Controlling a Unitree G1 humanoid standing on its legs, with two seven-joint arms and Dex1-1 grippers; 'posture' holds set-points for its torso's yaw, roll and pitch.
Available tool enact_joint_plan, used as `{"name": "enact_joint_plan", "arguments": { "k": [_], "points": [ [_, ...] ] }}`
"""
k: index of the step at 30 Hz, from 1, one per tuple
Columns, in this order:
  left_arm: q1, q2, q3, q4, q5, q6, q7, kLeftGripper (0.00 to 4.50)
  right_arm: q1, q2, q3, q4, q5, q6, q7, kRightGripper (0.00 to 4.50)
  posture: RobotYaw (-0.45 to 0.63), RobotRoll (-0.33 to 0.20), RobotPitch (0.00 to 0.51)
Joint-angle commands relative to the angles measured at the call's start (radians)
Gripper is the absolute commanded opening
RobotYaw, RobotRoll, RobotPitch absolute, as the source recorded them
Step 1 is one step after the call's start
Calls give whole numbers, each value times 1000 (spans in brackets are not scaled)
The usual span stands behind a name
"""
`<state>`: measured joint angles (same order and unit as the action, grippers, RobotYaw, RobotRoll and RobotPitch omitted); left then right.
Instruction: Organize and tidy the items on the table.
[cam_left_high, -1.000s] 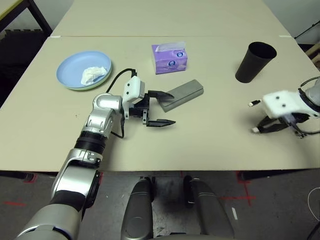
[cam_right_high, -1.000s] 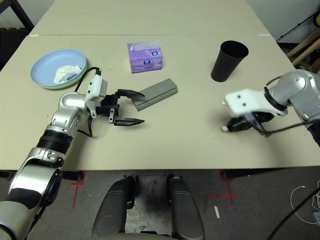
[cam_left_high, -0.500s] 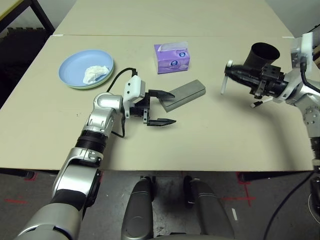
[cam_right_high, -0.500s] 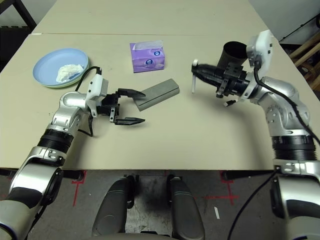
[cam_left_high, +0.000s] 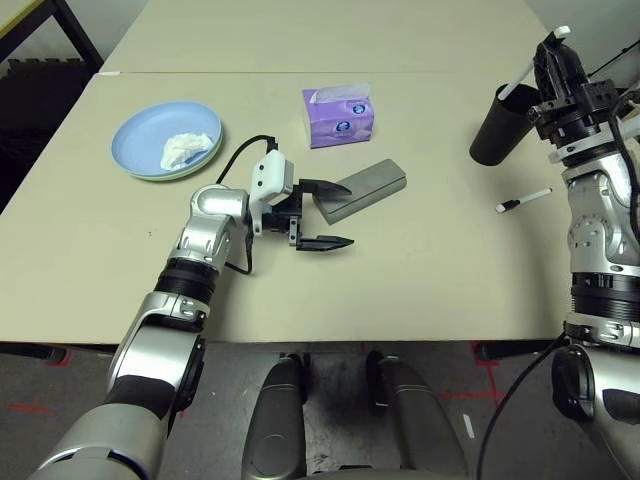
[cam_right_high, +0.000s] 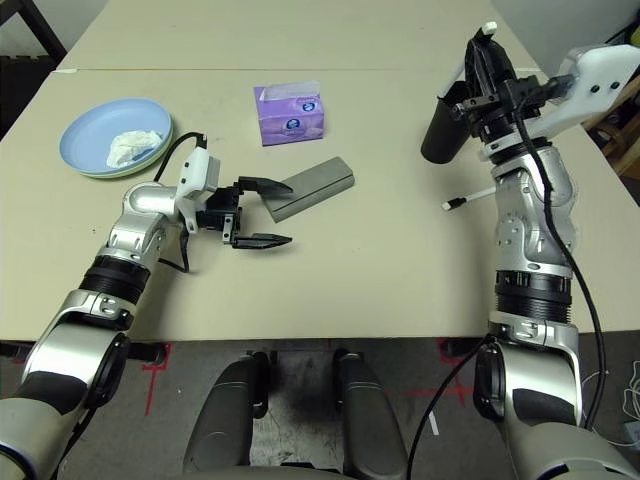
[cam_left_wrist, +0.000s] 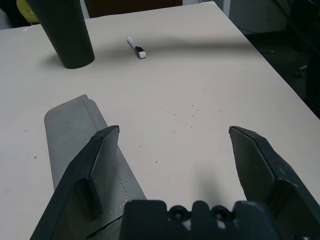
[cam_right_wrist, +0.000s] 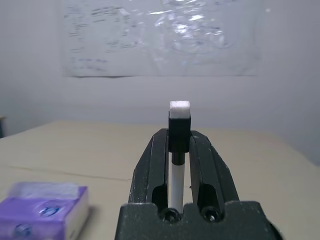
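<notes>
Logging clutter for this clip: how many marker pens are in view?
2. One pen is clamped in the right gripper, raised above the black cup. The other pen lies on the table near that cup. None else shows.

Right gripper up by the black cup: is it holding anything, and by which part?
Yes. The right gripper is shut on a white marker, clamped along its shaft, black-and-white end poking out past the fingertips.

Left end effector (cam_left_high: 322, 214) gapes beside grey case (cam_left_high: 364, 188).
</notes>
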<state>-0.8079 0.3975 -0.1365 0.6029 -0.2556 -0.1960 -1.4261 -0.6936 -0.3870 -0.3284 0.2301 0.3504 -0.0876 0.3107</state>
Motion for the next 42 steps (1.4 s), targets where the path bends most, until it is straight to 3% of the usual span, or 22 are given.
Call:
{"name": "enact_joint_plan", "arguments": {
  "k": [1,22,33,39,42],
  "points": [
    [9,4,-4,-11,11,-4,-1,4500,-14,4,-25,25,-28,-42,-65,428,70,0,196],
    [24,8,-6,-34,6,7,3,4500,0,2,-13,28,-42,-36,-151,428,63,0,202],
    [18,12,0,-32,1,12,3,4500,12,-7,2,22,-37,18,-117,4459,67,0,204],
    [15,16,2,-38,-3,19,-2,4500,0,-38,10,36,-2,57,-6,4459,72,0,203],
    [11,19,2,-38,-6,22,-7,4500,-6,-129,64,42,70,166,248,4459,71,0,204]
  ]
}}
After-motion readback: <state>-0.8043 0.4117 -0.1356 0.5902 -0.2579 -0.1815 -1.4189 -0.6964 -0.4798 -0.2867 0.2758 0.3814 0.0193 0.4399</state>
